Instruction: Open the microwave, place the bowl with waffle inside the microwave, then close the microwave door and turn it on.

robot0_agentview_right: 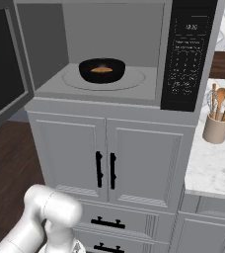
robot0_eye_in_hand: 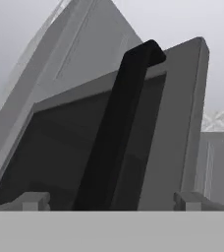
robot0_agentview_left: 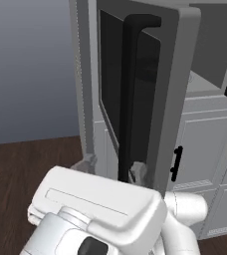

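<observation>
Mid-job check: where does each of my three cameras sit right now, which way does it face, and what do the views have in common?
Left base view: behind the arm to its left, facing the open microwave door and its handle; the white arm and the gripper at the handle's foot show.
Right base view: behind to the right, facing the microwave with the bowl inside; an arm joint shows low left.
Hand view: on the hand, looking up the door; open jaws flank the handle.
Shared: door and handle in left base and hand views.
</observation>
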Robot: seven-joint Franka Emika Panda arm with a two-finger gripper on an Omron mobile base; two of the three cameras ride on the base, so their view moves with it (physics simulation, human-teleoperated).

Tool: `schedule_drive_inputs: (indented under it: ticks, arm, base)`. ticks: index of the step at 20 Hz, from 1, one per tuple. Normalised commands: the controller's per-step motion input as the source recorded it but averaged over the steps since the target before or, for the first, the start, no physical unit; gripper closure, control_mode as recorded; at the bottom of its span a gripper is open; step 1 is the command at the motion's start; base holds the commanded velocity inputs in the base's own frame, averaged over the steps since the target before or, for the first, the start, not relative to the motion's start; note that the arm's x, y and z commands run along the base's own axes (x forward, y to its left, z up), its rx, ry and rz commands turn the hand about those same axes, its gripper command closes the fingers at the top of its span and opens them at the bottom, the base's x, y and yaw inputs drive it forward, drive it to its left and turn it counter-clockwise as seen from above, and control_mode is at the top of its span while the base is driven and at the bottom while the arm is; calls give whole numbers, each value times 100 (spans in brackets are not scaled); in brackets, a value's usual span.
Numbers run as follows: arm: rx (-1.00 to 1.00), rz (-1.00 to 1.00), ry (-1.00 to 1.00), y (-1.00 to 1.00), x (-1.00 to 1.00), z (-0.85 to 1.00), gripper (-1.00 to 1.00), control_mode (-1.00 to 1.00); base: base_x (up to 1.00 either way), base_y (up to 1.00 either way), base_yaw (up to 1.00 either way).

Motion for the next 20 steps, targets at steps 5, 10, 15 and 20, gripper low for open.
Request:
schedule_drive_inputs:
  ticks: [5, 10, 15, 20]
  arm:
    - [0, -20, -2, 0, 42, 0, -100, -100]
    - [0, -17, 0, 0, 29, 0, -100, -100]
    - [0, -8, 0, -30, 1, 0, -100, -100]
    - [0, -1, 0, -58, 0, 5, -100, -100]
  base:
    - [0, 0, 0]
    - [0, 0, 0]
    - [0, 0, 0]
    - [0, 0, 0]
